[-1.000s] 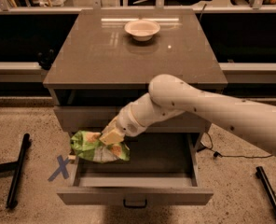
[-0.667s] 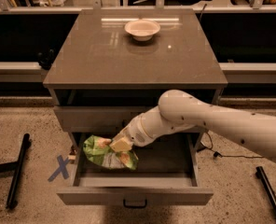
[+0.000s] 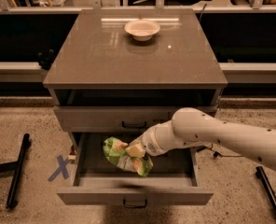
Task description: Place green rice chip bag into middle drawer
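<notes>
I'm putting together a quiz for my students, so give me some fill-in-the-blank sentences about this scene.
The middle drawer stands ____.
The drawer front above it is ____.
The gripper holds the green rice chip bag over the middle drawer, while the cabinet top bears a white ____.
Missing: open; shut; bowl.

White round bowl (image 3: 142,29) sits far back on the brown bench (image 3: 105,64); blue tape cross (image 3: 60,167) lies on the speckled floor (image 3: 26,125).
</notes>
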